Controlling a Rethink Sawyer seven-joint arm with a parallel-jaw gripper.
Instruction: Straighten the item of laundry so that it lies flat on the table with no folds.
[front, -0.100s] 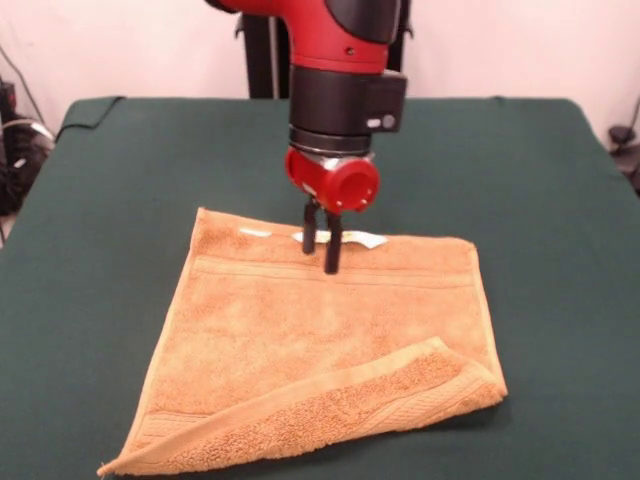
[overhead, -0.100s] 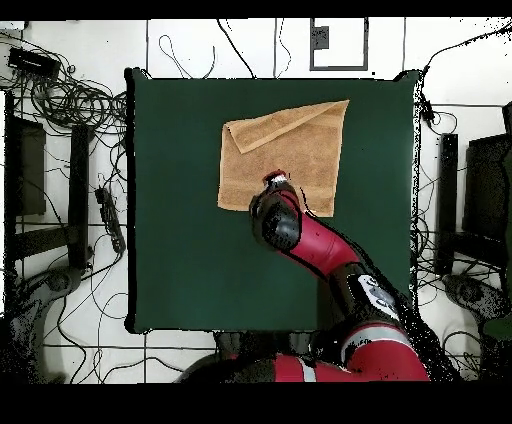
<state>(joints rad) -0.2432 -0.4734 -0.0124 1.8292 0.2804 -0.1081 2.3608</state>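
The towel (front, -0.100s: 320, 340) lay near the middle of the counter (front, -0.100s: 560, 200), mostly flat. One edge strip, the one farthest from the white label (front, -0.100s: 365, 239), was folded over onto it and needed opening. The tool (front, -0.100s: 321, 248) stood at the label edge, fingers slightly apart, gripping nothing.

Towel's (front, -0.100s: 330, 330) near corner just inside bottom edge.

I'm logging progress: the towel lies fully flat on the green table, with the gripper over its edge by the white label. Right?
Not quite. The towel is not fully flat: in the front view its near edge is folded back over itself in a long flap. The rest holds: it lies on the green table, and the gripper is over the edge by the white label.
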